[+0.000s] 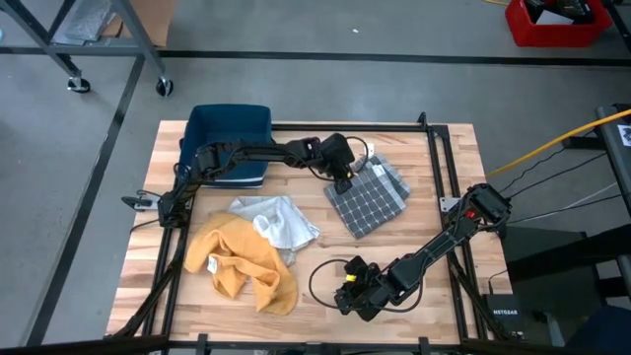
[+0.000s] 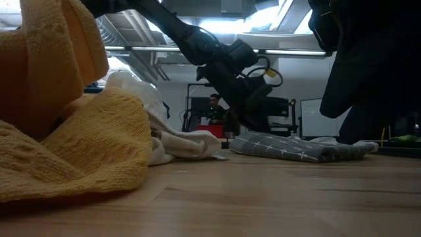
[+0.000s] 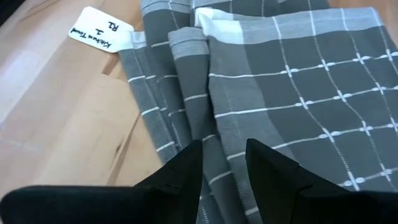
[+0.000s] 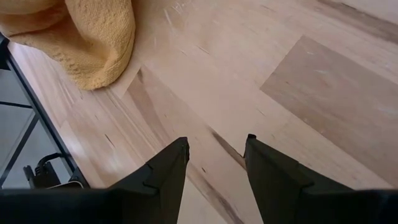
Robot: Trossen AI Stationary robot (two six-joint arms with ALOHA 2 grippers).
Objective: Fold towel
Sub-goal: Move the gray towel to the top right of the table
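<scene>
The left hand (image 1: 343,181) reaches across the far half of the wooden desk (image 1: 454,173) and hovers above the far-left edge of the grey checked towel (image 1: 370,200), its fingers (image 3: 180,174) a little apart with a fold of the cloth below them. That towel lies folded flat toward the desk's right side, a white tag (image 3: 99,30) at one corner. The right hand (image 1: 347,293) hovers low over bare wood near the front edge, fingers parted and holding nothing. A crumpled yellow towel (image 1: 240,261) and a pale one (image 1: 276,222) lie heaped at front left, a blue bin (image 1: 229,133) behind them.
</scene>
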